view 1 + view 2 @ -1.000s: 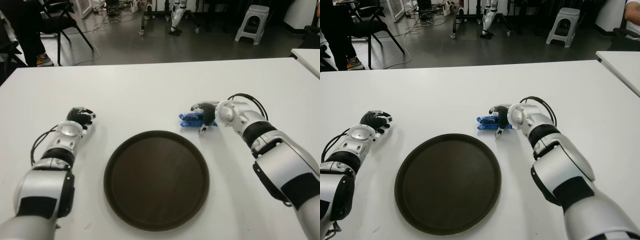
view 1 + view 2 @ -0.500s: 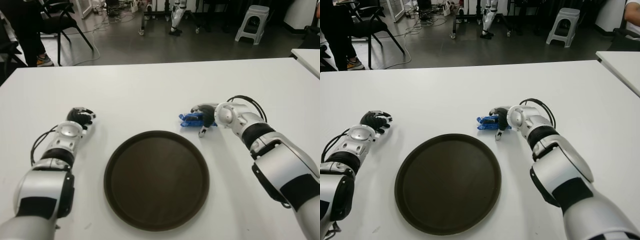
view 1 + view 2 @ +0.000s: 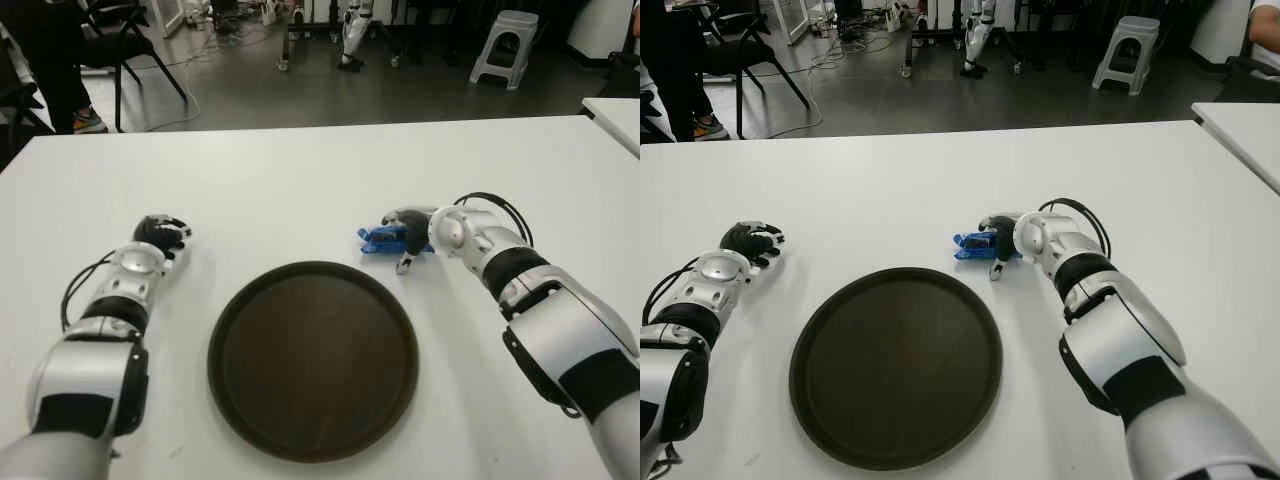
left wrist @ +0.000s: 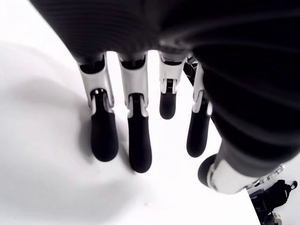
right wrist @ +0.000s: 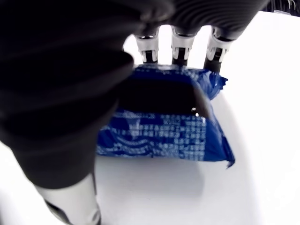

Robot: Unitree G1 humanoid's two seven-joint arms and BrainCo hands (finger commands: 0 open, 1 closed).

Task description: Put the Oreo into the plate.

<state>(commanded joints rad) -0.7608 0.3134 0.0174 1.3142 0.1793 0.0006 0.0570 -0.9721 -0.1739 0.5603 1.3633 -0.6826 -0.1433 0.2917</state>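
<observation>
The small blue Oreo packet (image 3: 378,238) lies flat on the white table (image 3: 300,170), just beyond the far right rim of the round dark brown plate (image 3: 313,360), its long axis running side to side. The right hand (image 3: 410,240) covers its right end, fingers (image 5: 178,44) reaching over it but still open. The left hand (image 3: 160,234), left of the plate, has relaxed, empty fingers.

1 blue Oreo pack (image 3: 380,238) | 1 round dark plate (image 3: 312,357) | 2 robot hands: left hand (image 3: 160,234), right hand (image 3: 410,236) | 1 white table (image 3: 300,180) | 1 grey stool (image 3: 504,44)
</observation>
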